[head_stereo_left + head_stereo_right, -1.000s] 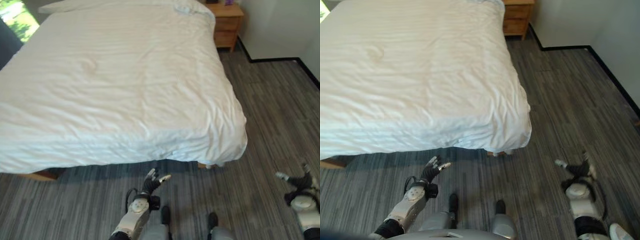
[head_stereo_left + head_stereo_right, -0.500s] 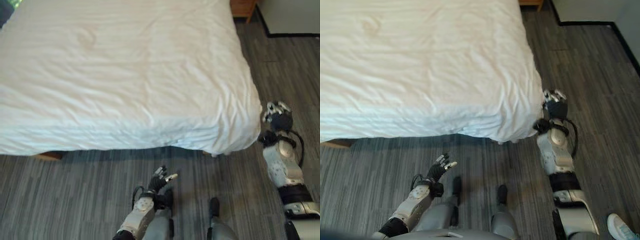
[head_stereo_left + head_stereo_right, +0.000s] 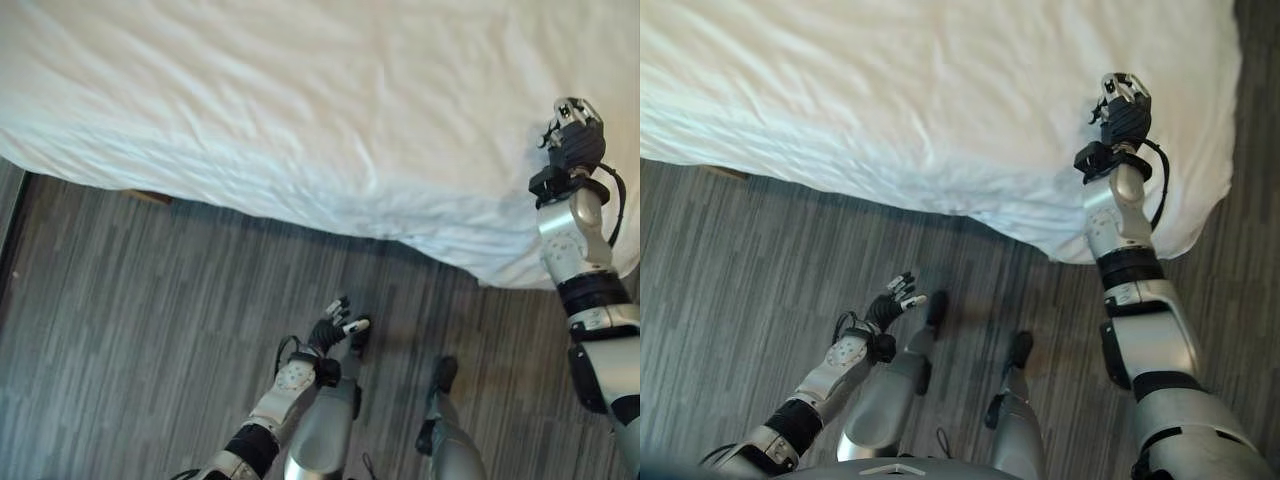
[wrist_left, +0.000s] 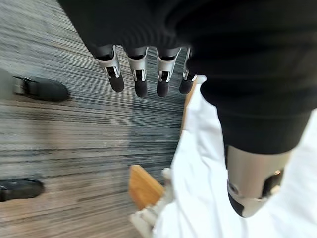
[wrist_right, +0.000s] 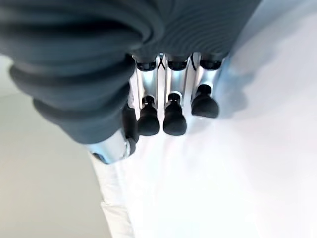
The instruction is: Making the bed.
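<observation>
Since a second ago the right hand (image 3: pixel 1123 108) has moved across from beside the bed to over its near right corner, and the camera has tipped down, so the whole scene has shifted. White duvet (image 3: pixel 300 110) covers the bed and hangs over its near edge and the right corner, wrinkled but spread flat. Above this corner the right hand hovers with its fingers (image 5: pixel 171 116) nearly closed and holding nothing; whether the tips touch the cloth I cannot tell. Lower down, the left hand (image 3: pixel 332 332) is over the grey striped floor (image 3: pixel 120 330), well apart from the duvet, fingers relaxed and empty. Under the hanging edge a wooden bed leg (image 4: pixel 143 186) is visible.
</observation>
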